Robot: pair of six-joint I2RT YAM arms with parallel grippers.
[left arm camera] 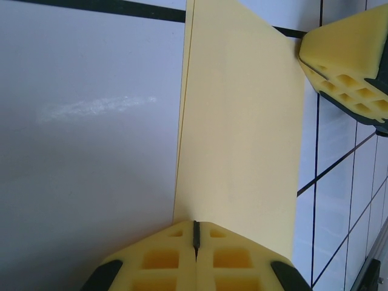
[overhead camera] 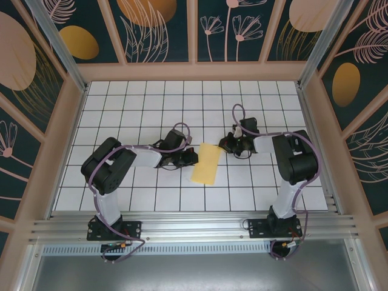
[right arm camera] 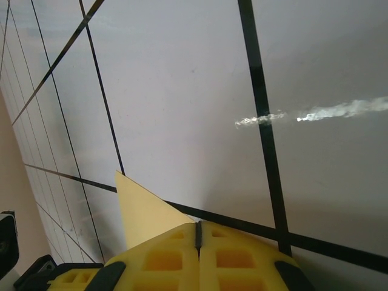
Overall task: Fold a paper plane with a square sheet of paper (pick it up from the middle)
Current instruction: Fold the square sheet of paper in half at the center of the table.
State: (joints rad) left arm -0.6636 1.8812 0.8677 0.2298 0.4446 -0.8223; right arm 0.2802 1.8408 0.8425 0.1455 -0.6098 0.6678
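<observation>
The square sheet of paper (overhead camera: 206, 163) is yellow and lies flat mid-table, folded over into a narrow rectangle. Two layers show along its long edge in the left wrist view (left arm camera: 242, 121). My left gripper (overhead camera: 193, 156) is shut, its tips (left arm camera: 195, 229) resting on the sheet's left long edge. My right gripper (overhead camera: 224, 145) is shut too, its tips (right arm camera: 198, 229) set down at the sheet's far right corner (right arm camera: 142, 206). The right gripper's yellow fingers (left arm camera: 348, 60) show at the far end of the sheet. Each appears to pinch paper between the pads.
The table (overhead camera: 139, 109) is white with a black grid. Patterned walls (overhead camera: 182, 30) close it in at the back and sides, and a metal rail (overhead camera: 194, 227) runs along the near edge. Both arm bases stand on that rail.
</observation>
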